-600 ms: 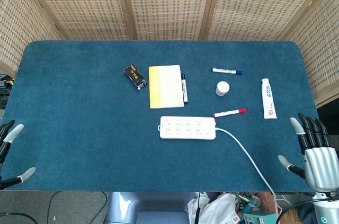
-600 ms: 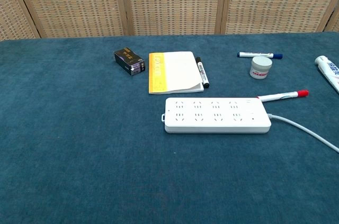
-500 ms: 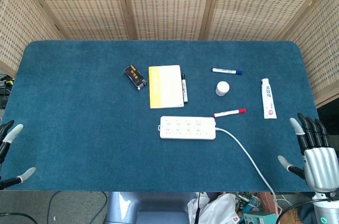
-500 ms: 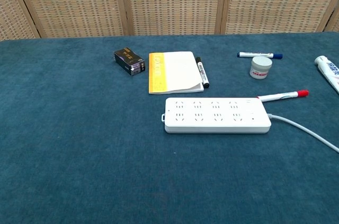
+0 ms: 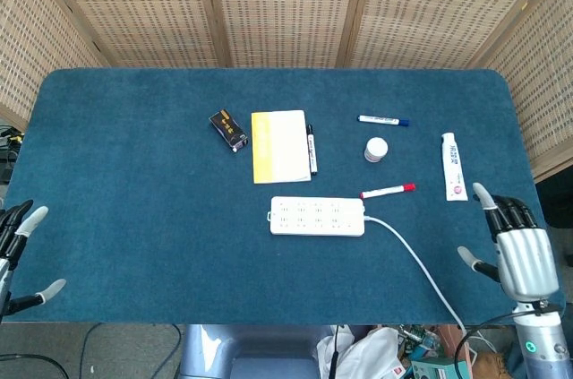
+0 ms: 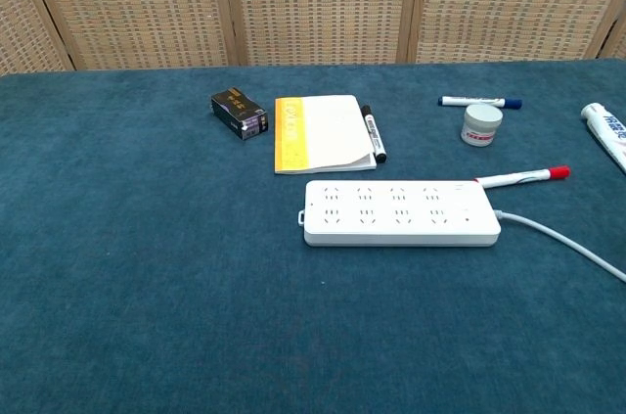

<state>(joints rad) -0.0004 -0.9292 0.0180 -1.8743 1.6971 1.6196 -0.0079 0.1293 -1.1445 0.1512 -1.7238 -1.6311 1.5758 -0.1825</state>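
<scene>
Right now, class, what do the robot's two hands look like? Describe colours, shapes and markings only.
The right hand has a silvery metal back, dark fingers with pale grey tips, and a wrist below with a small green-lit ring. Of the left hand only the edge shows: dark fingers with the same pale tips. The chest view shows neither hand.

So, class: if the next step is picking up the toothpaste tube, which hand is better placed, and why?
Probably the right hand: it is open at the table's right edge, just below the toothpaste tube. The left hand sits across the table at its left edge.
</scene>
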